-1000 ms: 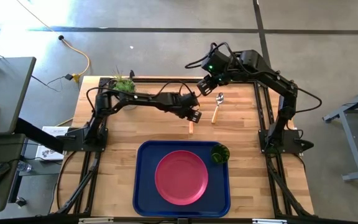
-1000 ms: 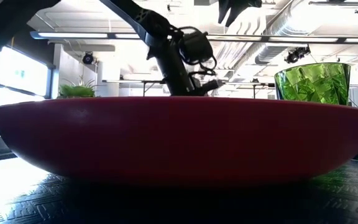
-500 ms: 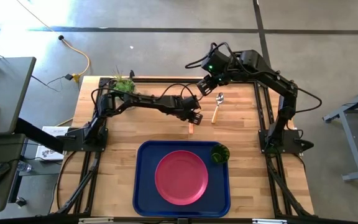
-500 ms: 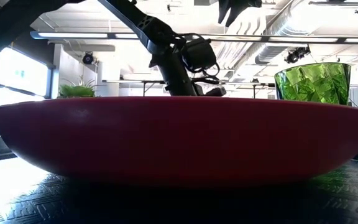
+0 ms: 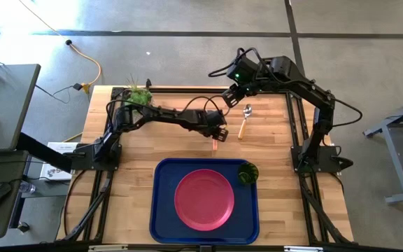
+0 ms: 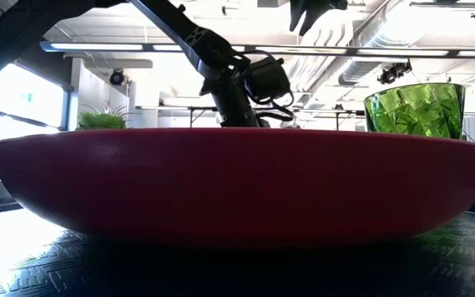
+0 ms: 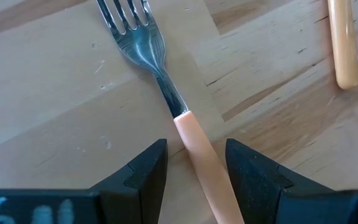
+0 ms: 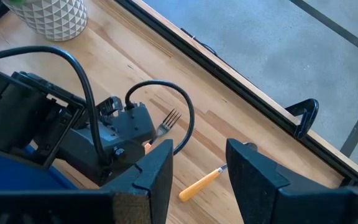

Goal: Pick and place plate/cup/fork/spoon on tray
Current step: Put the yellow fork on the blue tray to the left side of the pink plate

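Much is hidden. In the high view the left gripper (image 5: pixel 216 131) covers most of the fork (image 5: pixel 215 145), so only a short orange stub of handle shows on its near side. In the low view the plate (image 6: pixel 237 186) fills nearly the whole width and blocks the table surface behind it; only the top of the cup (image 6: pixel 415 110) rises over its rim at the right.

The table (image 5: pixel 138 150) is pale wooden butcher block in a dark frame, standing on a grey concrete floor. A small succulent plant (image 5: pixel 138 95) in a pale pot sits at the far left corner. Beyond the table, the low view shows ceiling ducts and strip lights.

The dark blue tray (image 5: pixel 161 210) lies at the near middle of the table. The pink-red plate (image 5: pixel 203 199) rests flat inside it, and the green cup (image 5: pixel 247 173) stands in the tray's far right corner, just beside the plate.

The left wrist view shows the fork (image 7: pixel 160 87) lying flat on the wood, its handle running between the left gripper's (image 7: pixel 194 168) spread fingers; they appear not yet to touch it. The spoon (image 5: pixel 244 121) lies on the table to the right of the fork, near it. The right gripper (image 5: pixel 234 95) hovers over the far edge, its fingers apart and holding nothing.
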Controlling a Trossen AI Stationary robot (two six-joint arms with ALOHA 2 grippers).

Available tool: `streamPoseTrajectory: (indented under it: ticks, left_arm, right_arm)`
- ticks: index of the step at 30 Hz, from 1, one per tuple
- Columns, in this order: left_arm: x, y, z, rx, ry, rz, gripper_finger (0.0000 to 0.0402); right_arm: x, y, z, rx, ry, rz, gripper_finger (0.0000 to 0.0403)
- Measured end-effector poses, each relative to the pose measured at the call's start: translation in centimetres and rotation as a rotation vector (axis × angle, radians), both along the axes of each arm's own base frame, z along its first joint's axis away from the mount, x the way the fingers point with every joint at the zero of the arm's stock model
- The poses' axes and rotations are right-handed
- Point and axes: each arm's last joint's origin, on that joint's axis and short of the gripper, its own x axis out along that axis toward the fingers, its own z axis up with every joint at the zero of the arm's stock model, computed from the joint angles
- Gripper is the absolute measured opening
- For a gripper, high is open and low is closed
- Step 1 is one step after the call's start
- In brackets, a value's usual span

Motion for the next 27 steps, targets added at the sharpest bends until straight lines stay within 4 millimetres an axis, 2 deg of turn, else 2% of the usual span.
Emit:
streamPoseTrajectory:
  ticks: [5, 13, 27]
  left_arm:
    - [-0.11, -0.13, -0.18, 0.061, 0.037, -0.016, 0.0146]
    - [-0.57, -0.02, -0.5, 0.11, 0.108, -0.066, 0.0094]
    - [-0.61, -0.56, -0.58, 0.13, 0.141, -0.169, 0.004]
  right_arm:
    - [0.0, 0.0, 0.0, 0.0, 0.0, 0.0, 0.014]
    - [0.01, 0.0, 0.0, 0.0, 0.0, 0.001, 0.014]
    - [0.01, 0.0, -0.01, -0.001, 0.003, 0.007, 0.014]
